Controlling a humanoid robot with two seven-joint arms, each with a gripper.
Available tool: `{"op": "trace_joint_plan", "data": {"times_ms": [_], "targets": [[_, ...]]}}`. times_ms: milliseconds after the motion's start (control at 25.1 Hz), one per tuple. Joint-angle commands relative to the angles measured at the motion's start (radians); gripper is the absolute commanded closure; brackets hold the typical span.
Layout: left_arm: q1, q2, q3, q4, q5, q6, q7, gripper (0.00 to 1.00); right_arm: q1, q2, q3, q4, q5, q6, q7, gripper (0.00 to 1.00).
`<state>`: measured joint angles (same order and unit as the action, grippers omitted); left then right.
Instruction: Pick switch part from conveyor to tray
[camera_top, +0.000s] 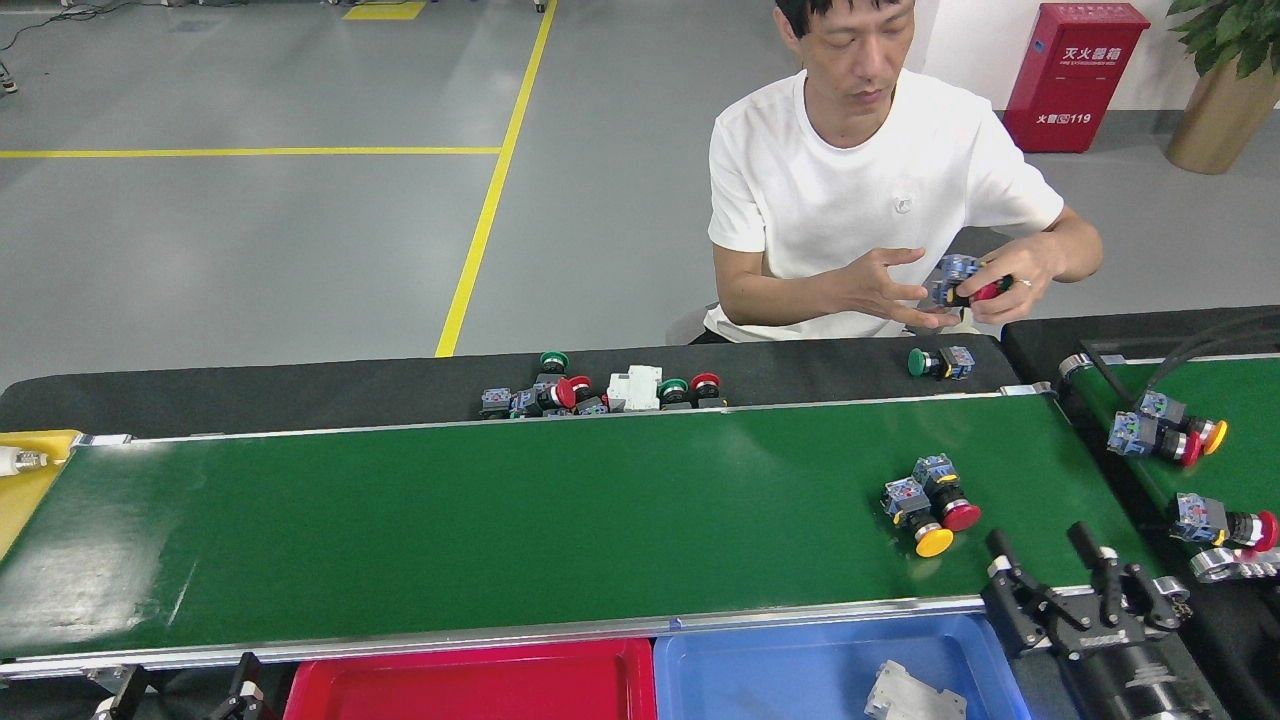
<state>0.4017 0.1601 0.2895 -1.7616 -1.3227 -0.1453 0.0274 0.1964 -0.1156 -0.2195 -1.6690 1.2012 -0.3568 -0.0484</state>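
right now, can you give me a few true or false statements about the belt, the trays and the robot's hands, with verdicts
1. Two switch parts, one red-capped and one yellow-capped, lie together on the conveyor. True.
2. The right hand is shut on a switch part. False: its fingers are spread open and hold nothing.
3. The blue tray holds a white part. True.
4. The red tray holds several switch parts. False: none show in its visible area.
5. The person is holding a switch part in both hands, off the belt. True.
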Motion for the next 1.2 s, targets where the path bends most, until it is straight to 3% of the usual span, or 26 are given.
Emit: {"op": "trace_joint_plan", "data": {"times_ms": [0,120,239,478,758,1037,1116,1156], "targets": [[-0.004,0.001,0.007,-0.013,-0.001,-0.004,0.012,0.00,0.037,-0.001,0.000,-0.038,0.001,0.001,-0.018,0.05],[-0.004,0.001,0.007,-0.013,-0.001,-0.019,0.012,0.00,0.034,0.016,0.040,-0.037,0.008,0.015,0.001,0.04],[-0.009,0.001,0.005,-0.013,-0.001,-0.025,0.014,0.00,-0.032,0.028,0.092,-0.020,0.031,0.070,0.087,0.04],[-0.012,0.001,0.008,-0.013,-0.001,-0.025,0.012,0.00,-0.187,0.021,0.301,0.124,0.083,0.246,0.124,0.03],[-0.029,0.006,0.013,-0.013,-0.001,-0.025,0.014,0.00,-0.331,0.039,0.433,0.267,0.086,0.360,0.134,0.03],[-0.030,-0.002,0.011,-0.013,-0.001,-0.023,0.014,0.00,-0.416,0.057,0.459,0.359,0.083,0.397,0.134,0.03],[-0.030,-0.002,0.011,-0.013,-0.003,-0.022,0.014,0.00,-0.434,0.076,0.482,0.391,0.084,0.398,0.136,0.15],[-0.032,-0.002,0.013,-0.013,-0.003,-0.020,0.014,0.00,-0.445,0.077,0.496,0.407,0.084,0.397,0.148,0.31]]}}
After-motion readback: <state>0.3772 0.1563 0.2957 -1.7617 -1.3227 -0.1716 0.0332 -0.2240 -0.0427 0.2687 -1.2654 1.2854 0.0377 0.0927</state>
